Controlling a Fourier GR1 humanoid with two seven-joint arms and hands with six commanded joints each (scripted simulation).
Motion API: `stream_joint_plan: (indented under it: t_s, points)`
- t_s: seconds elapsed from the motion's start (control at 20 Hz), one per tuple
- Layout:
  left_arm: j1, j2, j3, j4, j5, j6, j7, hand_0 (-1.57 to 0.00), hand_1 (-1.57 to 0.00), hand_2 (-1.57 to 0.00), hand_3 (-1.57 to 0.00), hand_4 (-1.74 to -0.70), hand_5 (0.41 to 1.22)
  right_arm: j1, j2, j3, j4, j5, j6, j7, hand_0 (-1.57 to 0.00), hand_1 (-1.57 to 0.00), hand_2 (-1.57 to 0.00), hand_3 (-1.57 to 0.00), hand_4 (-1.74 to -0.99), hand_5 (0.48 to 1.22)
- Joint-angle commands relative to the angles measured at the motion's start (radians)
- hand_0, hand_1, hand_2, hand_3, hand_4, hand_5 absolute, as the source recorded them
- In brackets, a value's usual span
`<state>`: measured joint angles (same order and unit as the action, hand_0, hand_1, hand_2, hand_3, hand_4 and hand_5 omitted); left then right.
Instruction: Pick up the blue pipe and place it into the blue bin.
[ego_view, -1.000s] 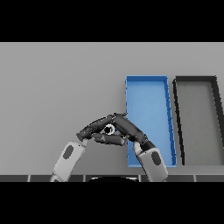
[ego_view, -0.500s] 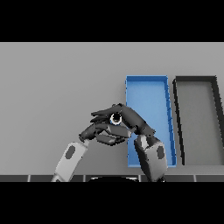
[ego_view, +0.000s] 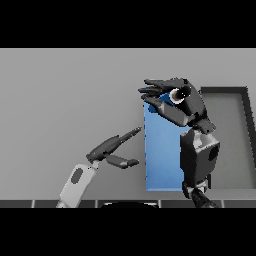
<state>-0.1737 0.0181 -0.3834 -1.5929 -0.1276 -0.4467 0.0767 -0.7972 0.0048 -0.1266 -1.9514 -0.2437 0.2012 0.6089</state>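
The blue pipe (ego_view: 174, 96) is seen end-on, its round opening facing me, with my right hand (ego_view: 187, 109) shut on it. That hand is lifted over the far end of the blue bin (ego_view: 161, 150), and its forearm hides the bin's right side. My left hand (ego_view: 111, 147) is open, low over the table just left of the bin, fingers pointing toward the bin's left wall and holding nothing.
A dark grey bin (ego_view: 231, 136) stands right of the blue one, side by side with it. Grey table (ego_view: 65, 100) stretches to the left and behind.
My right hand has risen and moved right with the pipe, from beside the bin's left wall to over the bin. The left hand has come off the pipe and stayed low.
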Motion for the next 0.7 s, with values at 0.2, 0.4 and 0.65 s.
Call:
stream_joint_plan:
  t_s: [0.2, 0.4, 0.65]
  points:
    - [-0.002, 0.01, 0.017, 0.006, 0.007, 0.002, 0.034, 0.0, 0.0, 0.0, 0.0, -0.95, 0.474, 0.081, -0.066, -0.097, 0.052, 0.083, -0.016, 0.001, -1.57, -1.57, -1.57, -1.57, -1.499, 1.221]
    - [-0.001, 0.004, 0.015, -0.006, 0.01, 0.008, 0.025, 0.0, 0.0, 0.0, 0.0, -0.94, 0.465, 0.215, -0.09, -0.11, 0.076, 0.125, -0.018, 0.001, -1.57, -1.57, -1.57, -1.57, -1.499, 1.221]
    - [-0.008, 0.01, 0.018, 0.018, -0.01, 0.017, -0.008, 0.0, 0.0, 0.0, 0.0, -0.93, 0.46, 0.406, -0.129, -0.056, 0.098, 0.15, -0.084, 0.001, -1.57, -1.57, -1.57, -1.57, -1.5, 1.221]
